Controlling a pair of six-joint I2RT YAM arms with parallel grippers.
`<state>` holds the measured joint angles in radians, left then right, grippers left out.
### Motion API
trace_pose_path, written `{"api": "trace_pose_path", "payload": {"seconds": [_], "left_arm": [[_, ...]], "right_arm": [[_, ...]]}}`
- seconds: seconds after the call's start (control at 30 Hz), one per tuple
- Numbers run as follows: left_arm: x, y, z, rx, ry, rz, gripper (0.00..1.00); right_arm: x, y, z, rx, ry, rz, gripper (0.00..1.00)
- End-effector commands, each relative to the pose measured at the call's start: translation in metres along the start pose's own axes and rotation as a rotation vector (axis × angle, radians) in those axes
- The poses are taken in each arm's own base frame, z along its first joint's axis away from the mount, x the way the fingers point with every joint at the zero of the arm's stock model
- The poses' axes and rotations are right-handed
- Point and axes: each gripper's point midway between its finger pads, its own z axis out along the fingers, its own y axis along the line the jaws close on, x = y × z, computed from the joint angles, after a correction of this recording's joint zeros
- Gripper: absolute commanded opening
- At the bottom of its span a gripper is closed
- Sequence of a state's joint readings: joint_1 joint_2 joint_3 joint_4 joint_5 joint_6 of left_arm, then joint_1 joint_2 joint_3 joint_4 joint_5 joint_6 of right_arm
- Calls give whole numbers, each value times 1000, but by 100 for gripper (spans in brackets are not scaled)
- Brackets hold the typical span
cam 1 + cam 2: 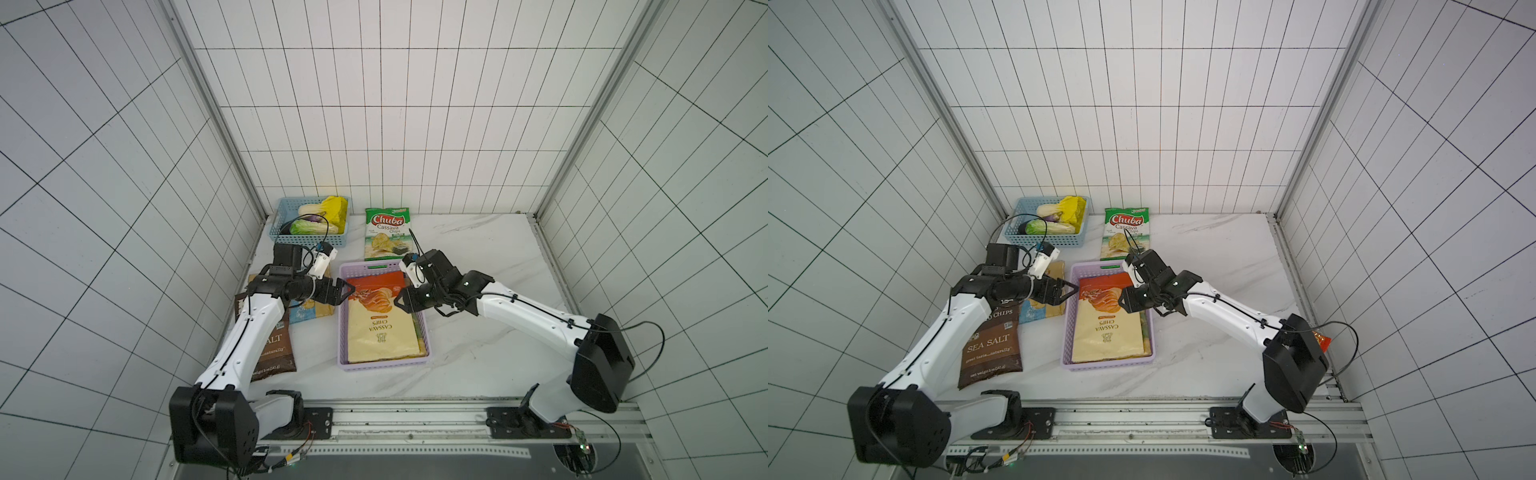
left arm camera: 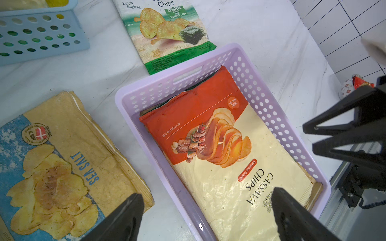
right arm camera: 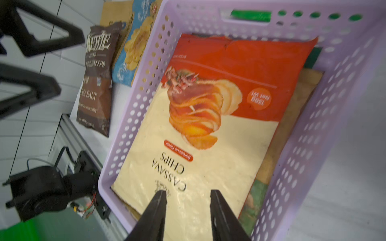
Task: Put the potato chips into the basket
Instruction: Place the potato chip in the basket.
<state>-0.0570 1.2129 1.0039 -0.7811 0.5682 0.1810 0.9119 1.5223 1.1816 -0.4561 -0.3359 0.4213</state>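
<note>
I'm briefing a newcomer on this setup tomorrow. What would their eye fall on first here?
The orange-and-cream cassava bag lying on top in the lilac basket at the middle of the table stands out first, with the left pincer open and right pincer closing at either side of its far end. Next come the green Chuba bag just behind the basket and the blue basket of vegetables at the far left.

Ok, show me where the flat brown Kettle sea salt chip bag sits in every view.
Top view: the brown Kettle bag lies left of the lilac perforated plastic basket, half hidden under the left arm.
Top view: same spot, more of it showing.
Left wrist: not in it.
Right wrist: outside the basket's long wall, beside the tan-and-blue bag.
Shared landmark: that basket, in all four.
</note>
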Motion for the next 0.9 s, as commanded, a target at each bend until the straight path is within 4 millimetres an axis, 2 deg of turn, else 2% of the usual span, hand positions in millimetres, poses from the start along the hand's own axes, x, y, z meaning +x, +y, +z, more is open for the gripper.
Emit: {"api": "trace_pose_path", "payload": {"seconds": [0.0, 0.1, 0.2, 0.47, 0.87], "left_arm": [[-3, 0, 0, -4, -17, 9, 94], [-3, 0, 0, -3, -17, 9, 94], [-3, 0, 0, -3, -17, 9, 94], [-2, 0, 0, -2, -17, 13, 94], [-3, 0, -1, -6, -22, 17, 94]], "right_arm": [[45, 25, -11, -156, 144, -27, 29], [57, 42, -5, -255, 185, -22, 13], [71, 52, 9, -278, 246, -40, 1], [100, 62, 40, -243, 376, -109, 0], [117, 32, 66, -83, 456, -130, 0]]}}
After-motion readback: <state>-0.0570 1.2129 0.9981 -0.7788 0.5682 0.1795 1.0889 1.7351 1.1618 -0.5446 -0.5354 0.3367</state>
